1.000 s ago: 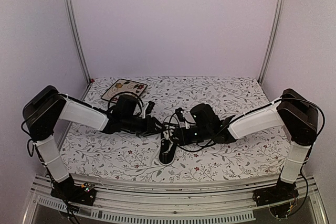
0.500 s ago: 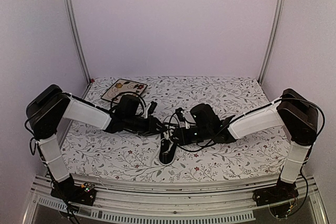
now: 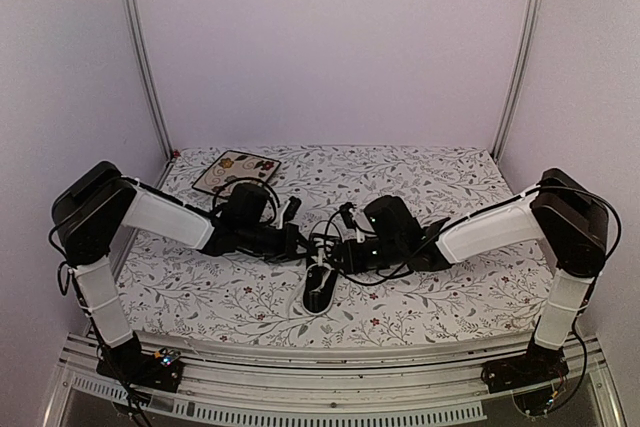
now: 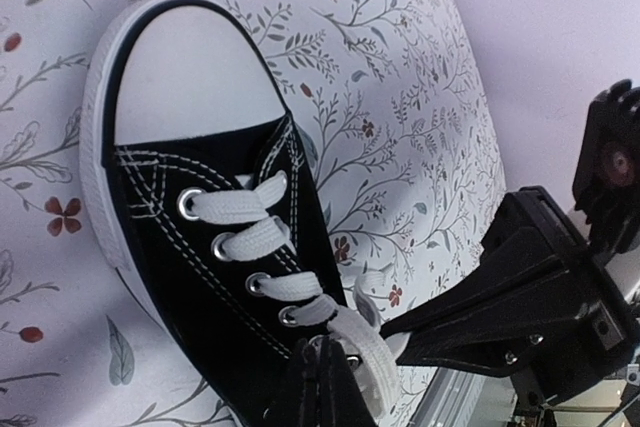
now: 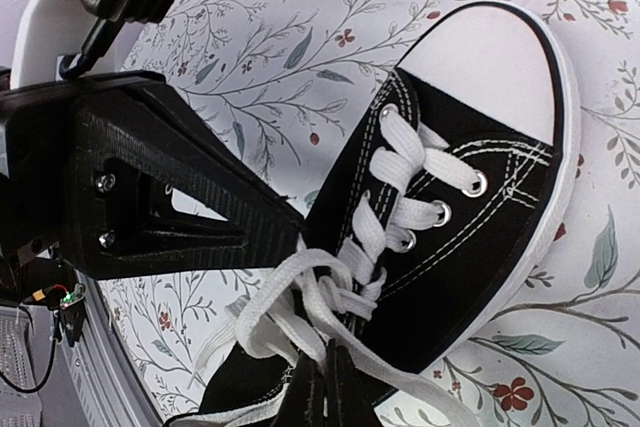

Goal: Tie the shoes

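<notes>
Left gripper (image 4: 320, 362) and right gripper (image 5: 322, 372), both closed, at sneaker (image 4: 190, 247) laces (image 4: 240, 199).

Inspection of colours and patterns. The sneaker (image 4: 190, 257) is black canvas with white contrast stitching and silver eyelets. Its laces (image 4: 238, 199), toe cap (image 4: 185, 77) and sole edge (image 4: 93, 127) are white. The tabletop (image 3: 430, 172) has a white covering printed with grey-green leafy vines and small red flowers. The plate (image 3: 237, 171), left of centre in the top view, has a pale centre with reddish floral marks and a dark border. The left arm (image 3: 165, 215) and right arm (image 3: 490, 232) have white shells and black joints. The left tool (image 4: 322, 372) and right tool (image 5: 322, 387) are black. The walls (image 3: 330, 37) are pale lilac.
</notes>
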{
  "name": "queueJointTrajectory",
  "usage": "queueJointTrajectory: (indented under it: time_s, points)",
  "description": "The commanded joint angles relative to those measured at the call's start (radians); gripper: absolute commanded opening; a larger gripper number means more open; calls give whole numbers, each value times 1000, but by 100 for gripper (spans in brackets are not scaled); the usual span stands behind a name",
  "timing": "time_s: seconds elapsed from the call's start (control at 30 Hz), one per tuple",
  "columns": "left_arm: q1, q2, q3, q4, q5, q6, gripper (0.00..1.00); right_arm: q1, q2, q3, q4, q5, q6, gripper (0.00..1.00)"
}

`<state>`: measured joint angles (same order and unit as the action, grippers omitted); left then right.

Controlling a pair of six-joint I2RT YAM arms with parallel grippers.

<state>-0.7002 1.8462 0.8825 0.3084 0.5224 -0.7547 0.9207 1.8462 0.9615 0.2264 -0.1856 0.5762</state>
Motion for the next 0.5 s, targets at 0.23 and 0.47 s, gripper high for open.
queueJointTrajectory:
  time_s: [0.23, 0.47]
  points:
    - [-5, -30, -32, -3, -24, 0, 0, -66, -31, 15, -38, 8, 9, 2]
    - [4, -52, -60, -19, -60, 5, 0, -102, -22, 19, -28, -13, 17, 2]
